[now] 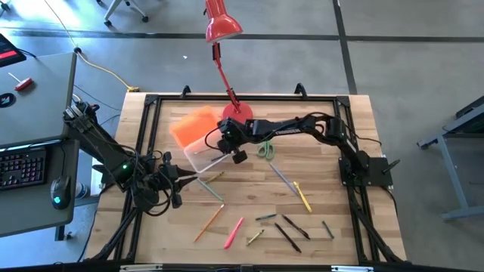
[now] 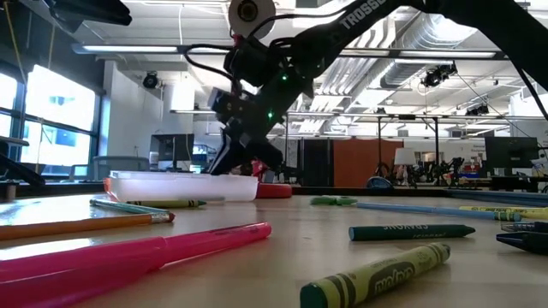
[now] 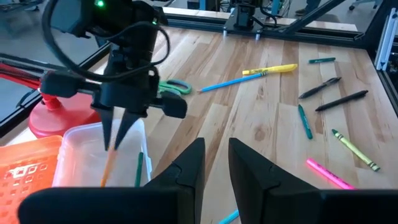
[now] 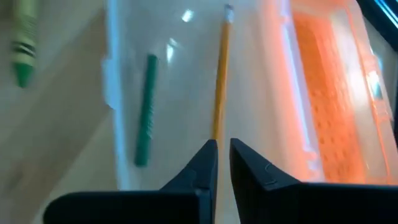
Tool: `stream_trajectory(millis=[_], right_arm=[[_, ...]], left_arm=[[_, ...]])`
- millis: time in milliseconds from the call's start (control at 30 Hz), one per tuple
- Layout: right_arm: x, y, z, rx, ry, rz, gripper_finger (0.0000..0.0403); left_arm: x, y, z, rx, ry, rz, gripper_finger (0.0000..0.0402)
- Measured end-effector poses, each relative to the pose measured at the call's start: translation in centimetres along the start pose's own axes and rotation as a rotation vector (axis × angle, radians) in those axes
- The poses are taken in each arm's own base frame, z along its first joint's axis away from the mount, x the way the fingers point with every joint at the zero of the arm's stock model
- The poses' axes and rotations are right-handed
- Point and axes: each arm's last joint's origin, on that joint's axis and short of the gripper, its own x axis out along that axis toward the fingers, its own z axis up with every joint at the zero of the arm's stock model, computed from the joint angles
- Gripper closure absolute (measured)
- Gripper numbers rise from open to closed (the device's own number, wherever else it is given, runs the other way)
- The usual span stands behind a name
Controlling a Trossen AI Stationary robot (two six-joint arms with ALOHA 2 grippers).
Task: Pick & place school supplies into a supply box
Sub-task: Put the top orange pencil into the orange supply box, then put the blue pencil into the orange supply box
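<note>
The right gripper (image 1: 236, 153) hangs over the open supply box (image 1: 206, 155), nose down, fingers pinched on an orange pencil (image 4: 219, 87) whose far end dips into the clear tray — this is the drop-off step. A green marker (image 4: 145, 111) already lies inside. The box sits near the table's (image 1: 249, 249) far edge, towards its left corner, with its orange lid (image 1: 193, 125) flung open beside the red lamp base (image 1: 240, 111). Next move, by my reckoning: spread the fingers, let the pencil fall flat, lift clear without snagging the wall. The right arm reaches in long and low from the right edge. The left gripper (image 3: 214, 163) waits near the left edge — fingers slightly parted, holding nothing. Plenty left: green-handled scissors (image 1: 265, 149), a pink marker (image 1: 233, 232), crayons near the front edge.
</note>
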Motion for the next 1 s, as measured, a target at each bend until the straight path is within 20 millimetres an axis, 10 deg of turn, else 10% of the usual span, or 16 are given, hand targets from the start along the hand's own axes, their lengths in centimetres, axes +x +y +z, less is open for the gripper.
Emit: stream_trajectory(millis=[467, 1000], right_arm=[[-0.2, 0.0, 1.0, 0.029, 0.079, -0.186, 0.0369], [-2.6, 8.3, 8.3, 0.121, -0.123, 0.125, 0.0359]], left_arm=[[0.1, -0.3, -0.3, -0.038, 0.059, -0.052, 0.0301], [2.8, -3.2, -3.7, 0.038, 0.236, -0.045, 0.0301]])
